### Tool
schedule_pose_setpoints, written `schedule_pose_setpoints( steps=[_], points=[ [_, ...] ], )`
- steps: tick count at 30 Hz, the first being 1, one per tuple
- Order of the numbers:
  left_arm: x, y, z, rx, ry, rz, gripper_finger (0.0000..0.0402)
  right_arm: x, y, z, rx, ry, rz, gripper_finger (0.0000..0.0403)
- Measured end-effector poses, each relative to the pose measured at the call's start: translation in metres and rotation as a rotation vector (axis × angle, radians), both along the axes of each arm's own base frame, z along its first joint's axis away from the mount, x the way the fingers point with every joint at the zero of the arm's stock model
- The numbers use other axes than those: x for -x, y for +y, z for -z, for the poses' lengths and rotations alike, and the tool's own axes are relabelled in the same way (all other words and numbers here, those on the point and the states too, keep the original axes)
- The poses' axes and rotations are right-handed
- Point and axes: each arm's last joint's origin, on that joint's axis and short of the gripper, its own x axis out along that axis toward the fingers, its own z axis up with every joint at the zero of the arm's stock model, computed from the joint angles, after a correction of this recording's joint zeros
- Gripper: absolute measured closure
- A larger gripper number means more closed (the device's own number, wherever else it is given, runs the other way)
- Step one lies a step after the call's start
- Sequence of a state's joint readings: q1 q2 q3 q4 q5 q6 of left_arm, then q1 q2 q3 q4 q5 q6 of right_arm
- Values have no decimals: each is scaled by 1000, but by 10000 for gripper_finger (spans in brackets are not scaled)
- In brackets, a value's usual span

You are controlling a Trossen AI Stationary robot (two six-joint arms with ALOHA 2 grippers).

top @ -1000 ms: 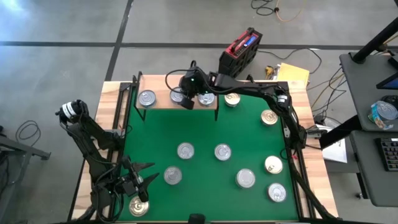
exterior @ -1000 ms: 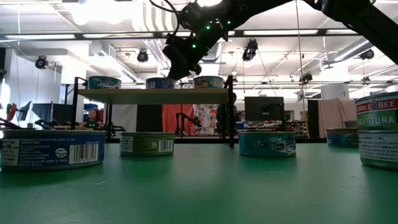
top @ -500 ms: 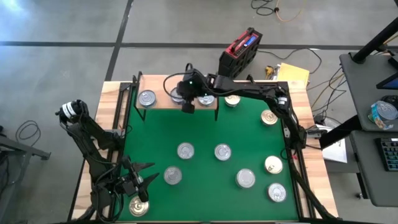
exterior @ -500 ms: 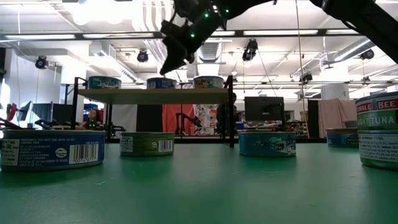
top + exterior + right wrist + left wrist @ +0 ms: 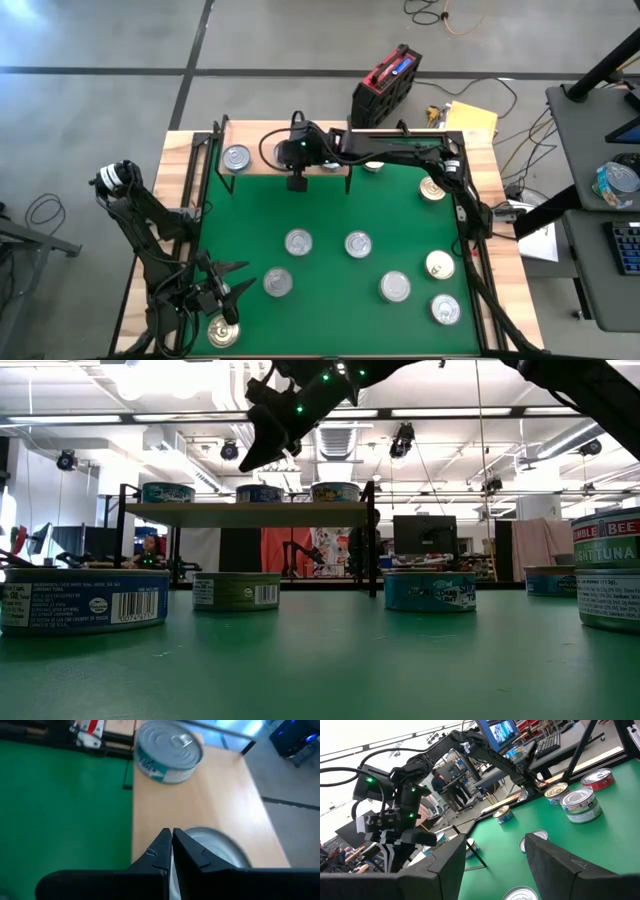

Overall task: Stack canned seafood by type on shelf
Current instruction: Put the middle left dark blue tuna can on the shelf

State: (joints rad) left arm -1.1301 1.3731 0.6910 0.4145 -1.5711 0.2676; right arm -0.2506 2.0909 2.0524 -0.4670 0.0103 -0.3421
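Left pincer (image 5: 222, 291), open and empty, waits at the mat's near-left corner beside one tin. On the light-wood, black-legged shelf (image 5: 262, 161) stand three round flat tins (image 5: 167, 492); nine more lie on the green mat (image 5: 320, 275). Right pincer (image 5: 171, 851), closed and empty, hovers above the shelf's middle tin; descending, its closed tips could knock that tin off.

A green mat (image 5: 330, 215) is laid over a pale wood bench (image 5: 180, 160). The shelf (image 5: 200, 800) is of light wood on black legs. Silver lids are shown on most tins (image 5: 358, 243); gold lids are seen on several (image 5: 433, 188). A teal side with white lettering marks the shelf tin (image 5: 167, 751). Both arms (image 5: 400, 150) are black, with green lights. A red and black case (image 5: 385, 85) lies on the grey floor.
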Motion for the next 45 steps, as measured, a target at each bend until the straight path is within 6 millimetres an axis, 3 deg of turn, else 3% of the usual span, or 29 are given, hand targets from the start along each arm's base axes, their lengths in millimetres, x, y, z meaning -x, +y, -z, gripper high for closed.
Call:
schedule_pose_setpoints(
  steps=[11,24,30,40,45],
  points=[
    [0,0,0,1,0,0,214,-9,-20,20,9,-20,42,394],
    [0,0,0,0,0,0,214,-9,-30,27,9,-13,62,394],
    [0,0,0,0,0,0,214,-10,-32,27,-3,-32,93,394],
    [0,0,0,0,0,0,214,-5,-49,26,-42,-71,299,394],
    [0,0,0,0,0,0,214,3,-50,12,-29,-72,295,394]
  ],
)
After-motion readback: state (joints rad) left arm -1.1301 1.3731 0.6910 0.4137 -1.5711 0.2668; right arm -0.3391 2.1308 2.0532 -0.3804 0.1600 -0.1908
